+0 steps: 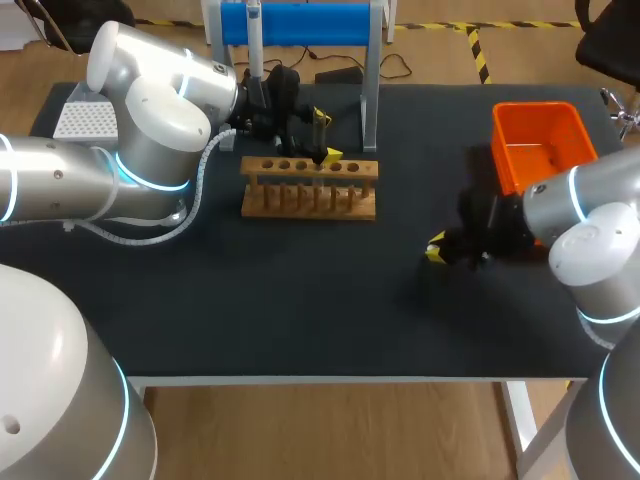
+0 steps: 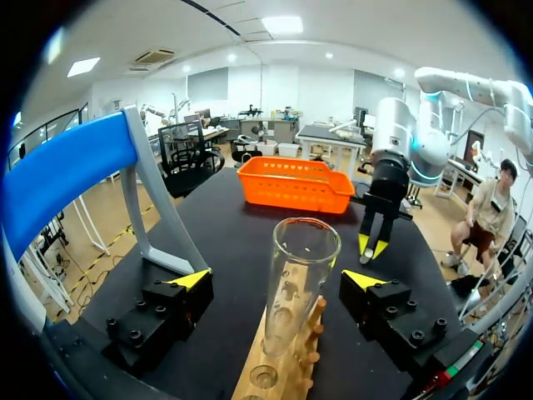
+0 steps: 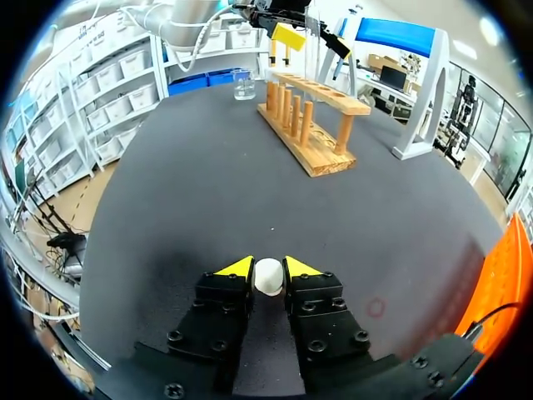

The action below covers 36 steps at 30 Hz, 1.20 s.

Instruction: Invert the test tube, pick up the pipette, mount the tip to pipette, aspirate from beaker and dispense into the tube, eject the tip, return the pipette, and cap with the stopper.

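- Black mat (image 1: 300,300) covers the table; wood floor shows past its near edge.
- Wooden rack (image 1: 310,186) stands mid-table, long side facing the robot.
- Blue stand (image 1: 295,22) at the far edge behind the rack; pipette (image 1: 254,35) hangs on it.
- Orange bin (image 1: 540,145) at far right. White tip box (image 1: 85,120) at far left, partly behind the left arm.
- Beaker (image 3: 243,83) sits beyond the far end of the rack in the right wrist view; in the head view the left arm hides it.
- Left gripper (image 2: 277,279) is over the rack, fingers spread wide. Test tube (image 2: 300,283) stands upright in a rack hole between them, mouth up, touched by neither finger.
- Right gripper (image 3: 268,267) is low over bare mat, well apart from the rack, near the bin. Its fingers pinch the white stopper (image 3: 268,277) from both sides.
- Nothing lies between the two grippers but the right end of the rack and open mat.
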Available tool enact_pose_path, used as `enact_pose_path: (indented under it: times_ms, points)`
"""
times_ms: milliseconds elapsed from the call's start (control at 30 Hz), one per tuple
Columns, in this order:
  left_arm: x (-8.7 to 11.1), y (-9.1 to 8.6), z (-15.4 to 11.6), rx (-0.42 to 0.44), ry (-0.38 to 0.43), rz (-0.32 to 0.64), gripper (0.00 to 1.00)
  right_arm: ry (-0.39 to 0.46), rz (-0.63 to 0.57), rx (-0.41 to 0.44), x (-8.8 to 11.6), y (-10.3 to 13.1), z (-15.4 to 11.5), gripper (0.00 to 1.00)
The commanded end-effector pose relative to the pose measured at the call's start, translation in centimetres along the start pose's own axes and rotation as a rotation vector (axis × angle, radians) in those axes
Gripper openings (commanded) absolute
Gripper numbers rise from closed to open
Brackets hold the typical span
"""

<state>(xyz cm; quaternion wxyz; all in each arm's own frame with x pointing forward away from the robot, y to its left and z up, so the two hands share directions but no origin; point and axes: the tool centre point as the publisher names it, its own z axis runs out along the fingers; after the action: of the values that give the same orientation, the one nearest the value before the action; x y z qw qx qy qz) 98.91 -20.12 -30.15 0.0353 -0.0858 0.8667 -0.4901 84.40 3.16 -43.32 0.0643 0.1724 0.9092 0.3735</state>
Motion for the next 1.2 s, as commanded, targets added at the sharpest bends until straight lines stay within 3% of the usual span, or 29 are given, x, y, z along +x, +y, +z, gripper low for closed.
enact_pose_path:
  times_ms: [33,233,500,800,1067,1200]
  points:
    - [0.1,0.0,0.0,0.0,-0.002,0.0,1.0,-0.002,0.004,-0.014,0.0,0.1,-0.6,0.0]
    - [0.1,0.0,0.0,0.0,-0.002,0.0,1.0,0.023,-0.003,-0.052,0.3,1.9,-2.9,0.0]
    - [0.1,0.0,0.0,0.0,-0.002,0.0,1.0,0.148,-0.068,-0.084,0.4,6.5,-7.4,0.0]
    - [0.1,0.0,0.0,0.0,-0.002,0.0,1.0,0.264,-0.22,-0.03,0.8,12.6,-11.9,0.0]
    - [0.1,0.0,0.0,0.0,-0.002,0.0,1.0,0.327,-0.295,0.025,0.4,16.9,-13.3,0.0]
    - [0.1,0.0,0.0,0.0,-0.002,0.0,1.0,0.351,-0.294,0.029,0.2,17.6,-13.4,0.0]
